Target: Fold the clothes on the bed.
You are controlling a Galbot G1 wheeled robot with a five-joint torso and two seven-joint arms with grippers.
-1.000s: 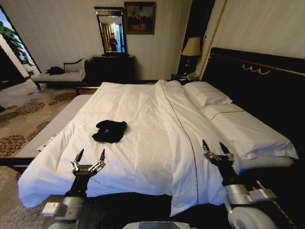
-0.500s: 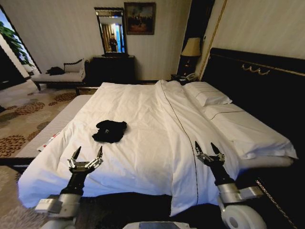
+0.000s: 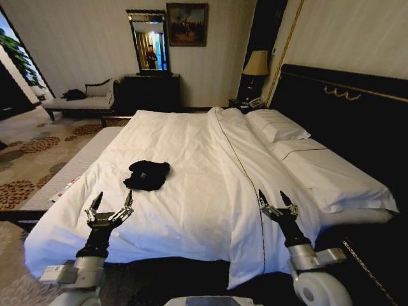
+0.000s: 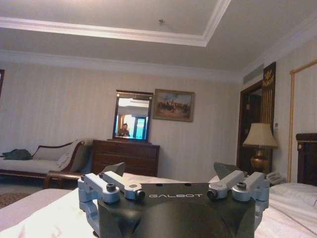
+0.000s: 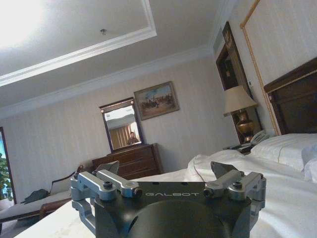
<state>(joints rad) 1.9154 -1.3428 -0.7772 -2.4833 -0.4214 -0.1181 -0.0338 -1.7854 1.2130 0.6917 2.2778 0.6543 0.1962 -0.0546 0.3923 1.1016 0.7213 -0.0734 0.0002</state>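
Clothes: black T-shirt [image 3: 147, 174] lies crumpled on the white duvet, on the left half of the bed [image 3: 210, 185], in a small heap; its lettering cannot be read.
Left gripper: left gripper [image 3: 109, 205] hovers over the near left edge of the bed, fingers spread apart, holding nothing, nearer than the T-shirt and not touching it.
Right gripper: right gripper [image 3: 275, 201] hovers over the near right part of the duvet, fingers also spread apart, holding nothing.
Pillows: white pillows [image 3: 278, 126] lie at the right, against the dark headboard [image 3: 344, 108].
Far wall: mirror [image 3: 148, 41] hangs above a dark dresser [image 3: 150, 92].
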